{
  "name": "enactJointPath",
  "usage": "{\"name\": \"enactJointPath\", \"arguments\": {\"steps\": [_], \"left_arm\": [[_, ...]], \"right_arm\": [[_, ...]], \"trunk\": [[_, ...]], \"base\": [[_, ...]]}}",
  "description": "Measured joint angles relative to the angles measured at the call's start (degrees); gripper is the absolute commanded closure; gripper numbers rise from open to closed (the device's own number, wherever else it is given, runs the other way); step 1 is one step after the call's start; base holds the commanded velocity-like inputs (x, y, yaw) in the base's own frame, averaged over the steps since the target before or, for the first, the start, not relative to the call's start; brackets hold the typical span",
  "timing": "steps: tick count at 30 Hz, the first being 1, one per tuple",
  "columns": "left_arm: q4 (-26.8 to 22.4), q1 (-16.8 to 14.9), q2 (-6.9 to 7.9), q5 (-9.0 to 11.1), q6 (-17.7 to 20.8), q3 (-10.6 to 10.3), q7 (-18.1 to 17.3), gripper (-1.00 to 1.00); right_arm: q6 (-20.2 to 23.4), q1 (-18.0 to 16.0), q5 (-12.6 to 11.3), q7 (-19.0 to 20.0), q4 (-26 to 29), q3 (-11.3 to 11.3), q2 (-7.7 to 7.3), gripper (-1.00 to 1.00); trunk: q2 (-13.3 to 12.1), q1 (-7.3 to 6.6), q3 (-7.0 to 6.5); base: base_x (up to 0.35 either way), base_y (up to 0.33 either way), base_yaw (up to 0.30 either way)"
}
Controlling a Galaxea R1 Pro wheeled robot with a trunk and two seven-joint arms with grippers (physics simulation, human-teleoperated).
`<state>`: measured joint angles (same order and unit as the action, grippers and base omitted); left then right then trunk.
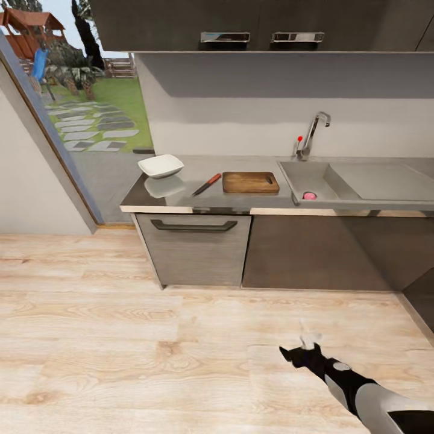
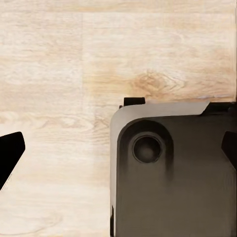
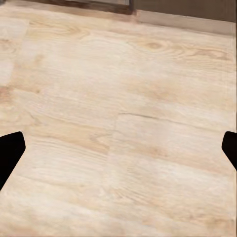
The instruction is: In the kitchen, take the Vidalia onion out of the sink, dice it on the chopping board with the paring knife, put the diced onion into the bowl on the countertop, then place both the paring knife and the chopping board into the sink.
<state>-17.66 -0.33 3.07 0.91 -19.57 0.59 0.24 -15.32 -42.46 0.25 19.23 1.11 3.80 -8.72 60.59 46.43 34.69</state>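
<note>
Across the wooden floor stands the grey countertop (image 1: 241, 164). On it from left to right lie the white square bowl (image 1: 161, 166), the paring knife (image 1: 206, 184) with its red handle, and the brown chopping board (image 1: 250, 182). Right of the board is the steel sink (image 1: 304, 172) with its chrome faucet (image 1: 314, 129); a small pinkish onion (image 1: 309, 196) rests in the basin's near corner. My right gripper (image 1: 299, 354) hangs low over the floor, far from the counter. In the wrist views the left gripper (image 2: 118, 150) and right gripper (image 3: 118, 150) both stand open and hold nothing.
Dark cabinets with a drawer handle (image 1: 193, 226) sit under the counter, and wall cabinets (image 1: 259, 24) hang above. A glass door (image 1: 78, 108) onto a garden is at the left. Wooden floor (image 1: 150, 337) lies between me and the counter. My grey base (image 2: 173, 177) is under the left gripper.
</note>
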Motion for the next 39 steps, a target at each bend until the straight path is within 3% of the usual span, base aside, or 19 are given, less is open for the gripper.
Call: {"name": "enactJointPath", "arguments": {"steps": [1, 3, 5, 8, 10, 11, 12, 15, 16, 18, 22, 33, 39], "left_arm": [[-0.4, 0.0, -0.05, 0.0, 0.0, 0.0, 0.0, -1.00], [-2.2, 0.0, -0.78, 0.1, 0.2, 0.0, 0.0, -1.00], [-3.6, 0.0, -1.48, 0.1, 0.3, 0.0, 0.1, -1.00], [-4.7, 0.0, -1.84, 0.2, 0.4, 0.0, 0.1, -1.00], [-5.3, 0.0, -2.05, 0.2, 0.5, 0.0, 0.1, -1.00], [-5.5, 0.0, -2.11, 0.2, 0.5, 0.0, 0.0, -1.00], [-5.5, 0.0, -2.11, 0.2, 0.5, 0.0, 0.0, -1.00], [-5.6, 0.0, -2.09, 0.2, 0.5, 0.0, 0.0, -1.00], [-5.6, 0.0, -2.06, 0.2, 0.5, 0.0, 0.0, -1.00], [-5.5, 0.0, -2.00, 0.1, 0.5, 0.0, 0.0, -1.00], [-5.4, 0.0, -1.94, 0.1, 0.4, 0.0, 0.0, -1.00], [-5.1, 0.0, -1.91, 0.1, -0.1, -0.1, -0.1, -1.00], [-5.1, 0.0, -1.86, 0.2, -0.1, -0.1, 0.0, -1.00]], "right_arm": [[-1.6, 1.2, 0.0, 0.0, 0.0, -0.1, 0.04, -1.00], [-8.6, 8.5, 0.1, 0.0, -0.1, 0.1, 0.93, -1.00], [-13.1, 13.9, 0.1, -1.0, -0.1, 0.1, 2.07, -1.00], [-17.5, 19.0, 0.1, -3.5, -0.2, -0.1, 3.36, -1.00], [-22.2, 23.4, 0.1, -7.6, -0.2, 0.0, 5.06, -1.00], [-26.7, 26.9, 0.4, -14.5, -0.2, 0.1, 7.44, -1.00], [-27.4, 27.4, 0.2, -16.3, -0.1, -0.1, 8.16, -1.00], [-28.9, 28.5, 0.0, -26.7, 0.5, -0.4, 10.42, -1.00], [-29.2, 28.7, 0.0, -30.3, 0.9, -0.5, 10.72, -1.00], [-29.4, 28.8, 0.0, -33.8, 2.1, -0.4, 10.96, -1.00], [-29.4, 28.9, 0.0, -36.1, 4.8, -0.4, 11.04, -1.00], [-29.6, 29.0, -0.1, -35.0, 6.0, -0.3, 11.14, -1.00], [-29.7, 29.0, -0.1, -35.0, 6.0, -0.3, 11.33, -1.00]], "trunk": [[0.0, 0.00, 0.00], [0.0, 0.00, 0.00], [0.0, 0.00, 0.00], [0.0, 0.00, 0.00], [0.0, 0.00, 0.00], [0.0, 0.00, 0.00], [0.0, 0.00, -0.01], [0.0, 0.00, -0.01], [0.0, 0.00, -0.01], [0.0, 0.00, -0.01], [0.0, 0.00, -0.01], [0.0, 0.00, -0.01], [0.0, 0.00, -0.01]], "base": [[0.000, 0.000, 0.000], [0.000, 0.000, 0.000], [0.000, 0.000, 0.000], [0.000, 0.000, 0.000], [0.000, 0.000, 0.000], [0.000, 0.000, 0.000], [0.000, 0.000, 0.000], [0.000, 0.000, 0.000], [0.000, 0.000, 0.000], [0.000, 0.000, 0.000], [0.000, 0.000, 0.000], [0.000, -0.007, 0.000], [0.000, -0.219, 0.000]]}}
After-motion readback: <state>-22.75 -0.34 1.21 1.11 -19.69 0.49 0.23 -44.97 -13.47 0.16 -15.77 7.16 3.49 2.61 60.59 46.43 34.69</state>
